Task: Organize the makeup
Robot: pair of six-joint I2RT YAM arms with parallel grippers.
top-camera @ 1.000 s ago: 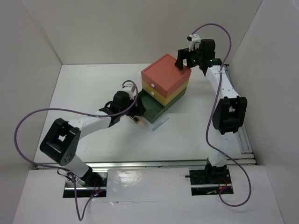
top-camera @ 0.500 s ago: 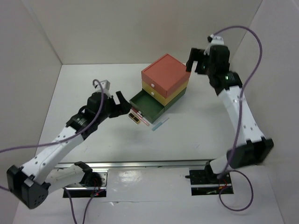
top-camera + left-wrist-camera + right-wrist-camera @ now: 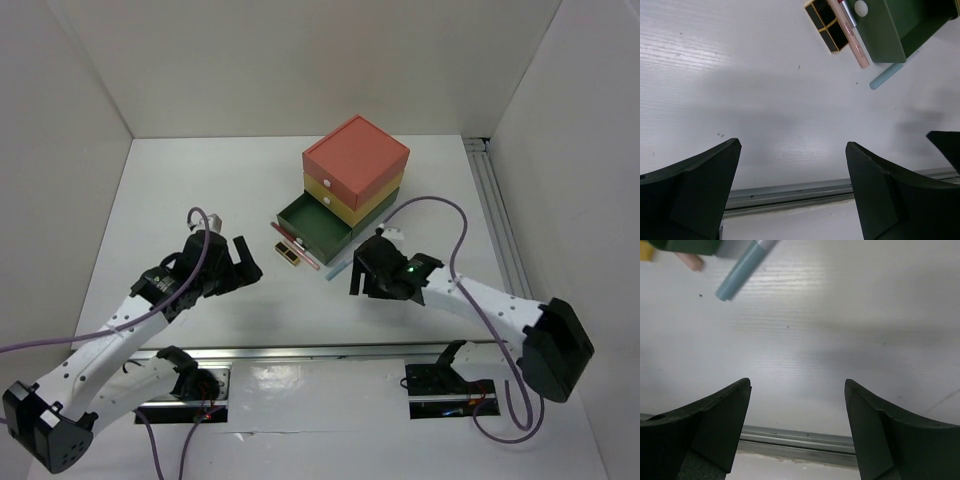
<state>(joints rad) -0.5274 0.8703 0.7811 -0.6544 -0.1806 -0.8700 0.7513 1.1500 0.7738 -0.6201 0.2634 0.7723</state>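
four pieces of makeup lie on the white tabletop (image 3: 200, 190), close to the open green drawer (image 3: 315, 225) of the coral-yellow-green drawer box (image 3: 355, 160): one black compact (image 3: 826, 20) with gold edging, one slim peach-pink tube (image 3: 856, 42) just beside it, one red and silver tube next to that, and one pale blue stick (image 3: 742, 270) with one end at the drawer's corner. both pincers hover empty near them - the left pincer (image 3: 792, 160) spread wide, the right pincer (image 3: 797, 395) likewise.
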